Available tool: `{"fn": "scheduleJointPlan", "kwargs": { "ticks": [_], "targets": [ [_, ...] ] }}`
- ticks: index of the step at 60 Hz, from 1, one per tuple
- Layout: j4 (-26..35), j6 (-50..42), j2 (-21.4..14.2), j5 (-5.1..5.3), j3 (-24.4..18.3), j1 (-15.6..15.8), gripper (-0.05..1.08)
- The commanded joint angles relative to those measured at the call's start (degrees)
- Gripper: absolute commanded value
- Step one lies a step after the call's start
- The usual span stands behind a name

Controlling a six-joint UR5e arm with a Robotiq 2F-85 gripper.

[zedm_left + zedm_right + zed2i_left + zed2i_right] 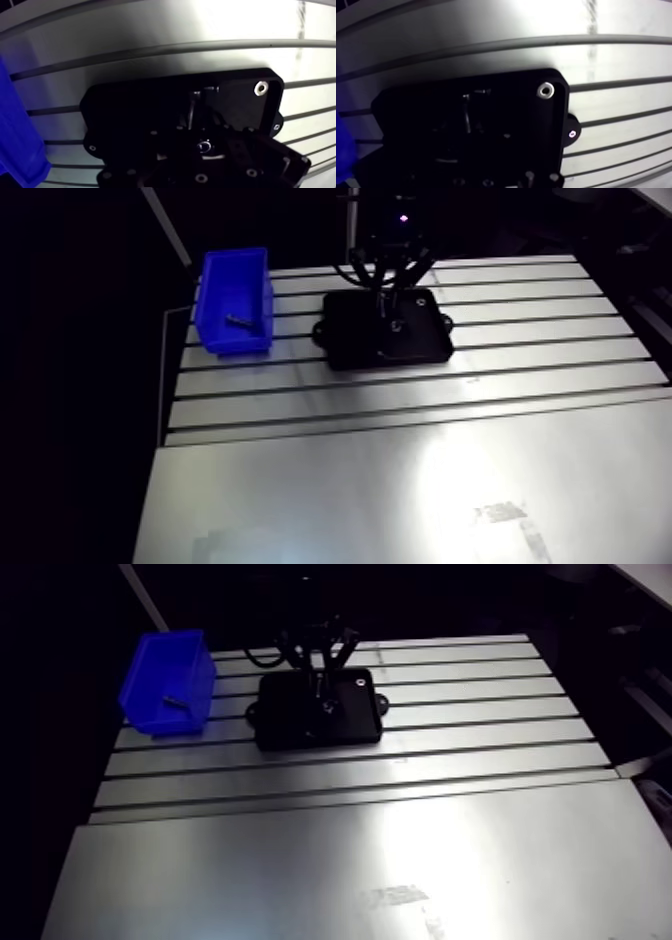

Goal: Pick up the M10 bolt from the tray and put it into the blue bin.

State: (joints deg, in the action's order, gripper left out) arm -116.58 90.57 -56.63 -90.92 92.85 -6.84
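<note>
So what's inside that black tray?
A small shiny round piece sits in one corner of the black tray. The gripper hangs over its middle, so whatever lies under it is hidden.

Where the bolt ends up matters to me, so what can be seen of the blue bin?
The blue bin is an open-topped box, plastic by its look, standing upright on the slotted table near its far left corner in the arm view. It sits beside the black tray, with a gap between them. One small dark bolt-like piece lies on its floor. The gripper is over the tray and does not touch the bin.
</note>
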Motion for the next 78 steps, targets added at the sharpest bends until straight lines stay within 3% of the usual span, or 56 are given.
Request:
{"fn": "scheduleJointPlan", "kwargs": {
  "ticks": [1, 30, 54, 78],
  "targets": [
    [-0.1, 0.0, 0.1, 0.07, 0.0, 0.0, 0.66],
    [-0.2, 0.0, 0.2, 0.09, 0.2, 0.0, 0.67],
    [-0.2, 0.0, 0.2, 0.0, 0.0, -0.2, 0.78],
    [-0.2, 0.0, 0.5, -0.09, 0.0, -0.2, 0.78]
  ]
}}
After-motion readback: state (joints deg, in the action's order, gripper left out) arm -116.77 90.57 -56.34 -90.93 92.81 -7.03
